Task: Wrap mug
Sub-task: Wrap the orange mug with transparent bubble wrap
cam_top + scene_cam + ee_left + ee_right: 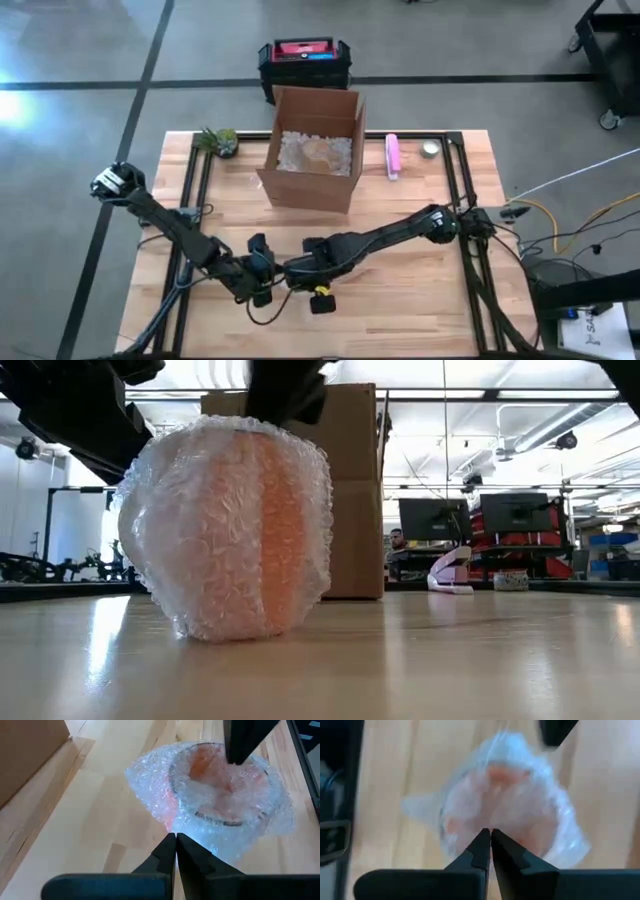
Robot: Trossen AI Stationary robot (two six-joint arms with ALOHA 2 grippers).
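Note:
An orange mug wrapped in clear bubble wrap (225, 525) stands upright on the wooden table, mouth up. In the high view both grippers hide it. My right gripper (490, 836) is shut and points down over the mug's mouth (220, 785); its dark fingers (240, 745) also show in the left wrist view. My left gripper (176, 840) is shut and hovers just beside the wrapped mug, at the edge of the wrap. In the high view the left gripper (266, 284) and the right gripper (292, 274) meet near the table's front middle. My right gripper comes from above, pointing down, with its shut fingertips (235, 760) at the bubble wrap gathered in the mug's mouth (227, 777); in the low view its dark fingers (285, 395) reach the top of the wrap. The mug stays upright on the table. My left gripper's tips are close to the wrap's outer edge (190, 827); I cannot tell whether they touch.
An open cardboard box (312, 150) with packing fill stands at the far middle. Beside it are a small plant (220, 140), a pink thing (393, 156) and a small round thing (430, 149). A black and red case (303, 60) sits on the floor beyond the table.

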